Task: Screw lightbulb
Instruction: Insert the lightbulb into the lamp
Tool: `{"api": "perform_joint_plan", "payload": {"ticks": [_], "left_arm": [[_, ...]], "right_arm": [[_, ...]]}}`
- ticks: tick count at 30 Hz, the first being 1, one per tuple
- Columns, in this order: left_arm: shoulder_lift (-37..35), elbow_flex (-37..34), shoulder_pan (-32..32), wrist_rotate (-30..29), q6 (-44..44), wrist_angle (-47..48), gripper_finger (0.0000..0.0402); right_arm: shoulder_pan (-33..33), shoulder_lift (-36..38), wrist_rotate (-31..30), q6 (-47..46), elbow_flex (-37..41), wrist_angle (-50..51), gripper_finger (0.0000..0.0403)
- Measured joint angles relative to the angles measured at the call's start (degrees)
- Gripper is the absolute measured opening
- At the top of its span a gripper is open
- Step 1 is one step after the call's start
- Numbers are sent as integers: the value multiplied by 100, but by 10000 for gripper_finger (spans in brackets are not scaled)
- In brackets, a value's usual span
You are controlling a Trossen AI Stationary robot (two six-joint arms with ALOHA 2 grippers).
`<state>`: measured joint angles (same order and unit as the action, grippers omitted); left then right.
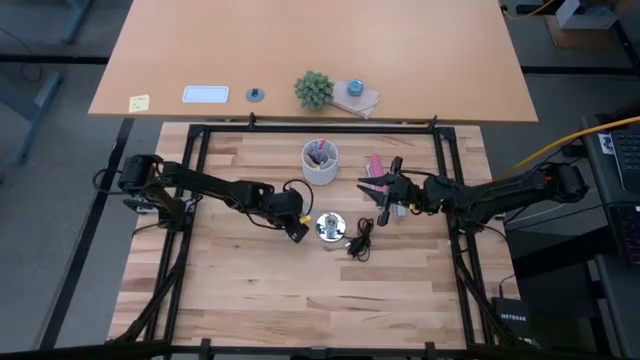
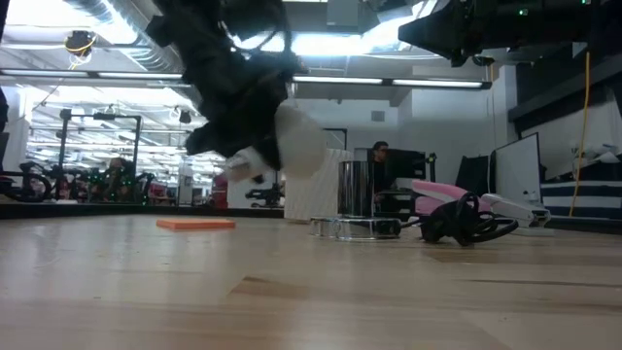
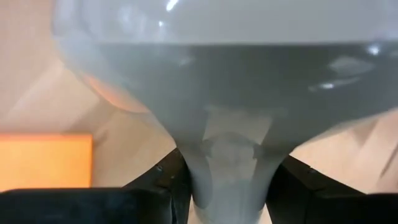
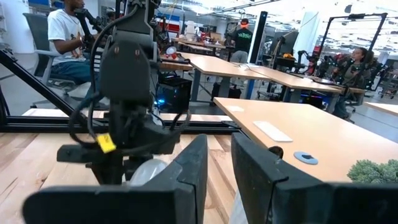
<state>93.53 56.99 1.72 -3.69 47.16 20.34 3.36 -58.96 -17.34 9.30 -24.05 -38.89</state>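
Where the two arms work, the surface is a pale butcher-block table (image 1: 300,290) edged by a black frame, with a second, tan desk (image 1: 300,50) beyond it. Low view shows a large workshop behind: ceiling strip lights, desks, monitors, at least one person seated far off; right wrist view shows more people at distant desks.

Left arm reaches in from the table's left side, elbow bent, its left gripper (image 1: 297,229) lowered just beside the round silvery fitting (image 1: 330,227). Its fingers (image 3: 155,180) pinch the narrow neck of the lightbulb (image 3: 230,93); the bulb's wide end fills the wrist view. In the low view the bulb (image 2: 301,141) hangs clear above the tabletop, tilted, near the fitting (image 2: 355,228) but not on it.

Right arm comes from the right side, right gripper (image 1: 383,203) hovering near the table's middle, fingers (image 4: 186,168) a narrow gap apart, nothing visibly held.

Counts: one bulb, one fitting with black cord (image 1: 360,243), one white cup of pens (image 1: 321,162), one small plant (image 1: 314,89), one orange pad (image 2: 195,225).
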Motion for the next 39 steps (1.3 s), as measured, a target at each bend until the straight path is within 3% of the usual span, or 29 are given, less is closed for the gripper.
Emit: {"api": "perform_joint_plan", "payload": {"ticks": [5,12,19,23,28,32,39], "left_arm": [[-172,1,28,-446,-161,-532,147],[-270,-19,369,-1800,-721,-1431,141],[-274,-433,897,-3455,-1265,-3000,145],[-269,-951,1186,-4070,-1532,-4293,143],[-248,-1603,1359,-4401,-1735,-5650,147],[126,-1820,1368,-4388,-2411,-6876,145],[1276,-1755,1292,-3797,-3578,-8938,148]], "right_arm": [[0,0,1,0,0,1,76],[0,0,2,0,0,0,76],[0,0,1,0,0,11,76],[0,0,0,0,0,9,76],[0,0,2,0,0,4,76],[0,0,2,0,0,6,76],[1,-2,428,-137,0,40,76]]}}
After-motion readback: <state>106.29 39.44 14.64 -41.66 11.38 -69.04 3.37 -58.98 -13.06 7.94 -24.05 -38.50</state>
